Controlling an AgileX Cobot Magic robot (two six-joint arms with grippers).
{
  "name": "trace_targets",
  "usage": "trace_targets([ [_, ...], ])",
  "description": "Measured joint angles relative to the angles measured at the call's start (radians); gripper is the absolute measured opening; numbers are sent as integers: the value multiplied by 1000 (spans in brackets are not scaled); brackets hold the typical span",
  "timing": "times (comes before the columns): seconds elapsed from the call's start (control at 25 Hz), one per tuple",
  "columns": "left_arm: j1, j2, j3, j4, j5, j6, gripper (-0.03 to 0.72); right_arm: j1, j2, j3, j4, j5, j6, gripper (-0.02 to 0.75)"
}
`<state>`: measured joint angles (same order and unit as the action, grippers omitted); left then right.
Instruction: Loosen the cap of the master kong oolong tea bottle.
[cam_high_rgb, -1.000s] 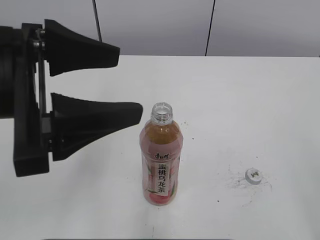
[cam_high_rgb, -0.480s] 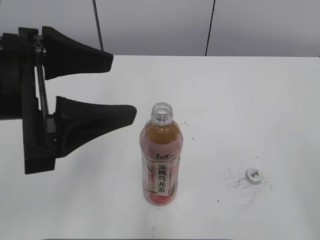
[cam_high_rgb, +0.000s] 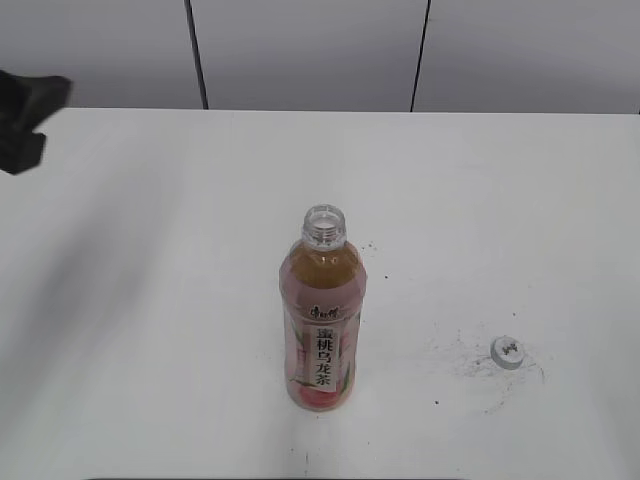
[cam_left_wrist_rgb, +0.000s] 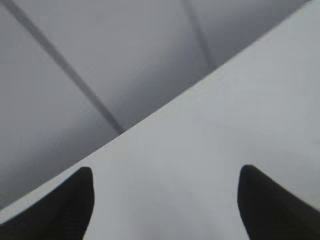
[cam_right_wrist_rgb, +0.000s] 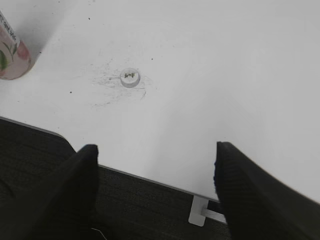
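Note:
The master kong oolong tea bottle (cam_high_rgb: 321, 310) stands upright near the table's front middle, its neck open with no cap on it. Its base shows in the right wrist view (cam_right_wrist_rgb: 12, 57) at the top left. The white cap (cam_high_rgb: 508, 352) lies on the table to the bottle's right, logo up, and shows in the right wrist view (cam_right_wrist_rgb: 130, 77). My left gripper (cam_left_wrist_rgb: 165, 200) is open and empty over bare table; only a dark blur of it (cam_high_rgb: 25, 125) shows at the exterior view's left edge. My right gripper (cam_right_wrist_rgb: 156, 175) is open and empty above the table's front edge.
The white table (cam_high_rgb: 480, 200) carries dark scuff marks around the cap. A grey panelled wall (cam_high_rgb: 300, 50) stands behind it. Dark floor (cam_right_wrist_rgb: 125, 205) lies below the table's front edge, with a white bracket (cam_right_wrist_rgb: 197, 217) under the edge.
My left gripper has pulled away from beside the bottle to the far left, almost out of the exterior view. The bottle and the cap have not moved.

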<state>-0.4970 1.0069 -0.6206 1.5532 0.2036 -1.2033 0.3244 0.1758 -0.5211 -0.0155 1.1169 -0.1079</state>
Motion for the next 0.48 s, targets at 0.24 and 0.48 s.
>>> trace_targets([
  [0.24,0,-10,0,-478,443,143,458,0,0,0,0,-1,0,544],
  [0.48,0,-60,0,-1194,473,738,447,0,0,0,0,-3,0,544],
])
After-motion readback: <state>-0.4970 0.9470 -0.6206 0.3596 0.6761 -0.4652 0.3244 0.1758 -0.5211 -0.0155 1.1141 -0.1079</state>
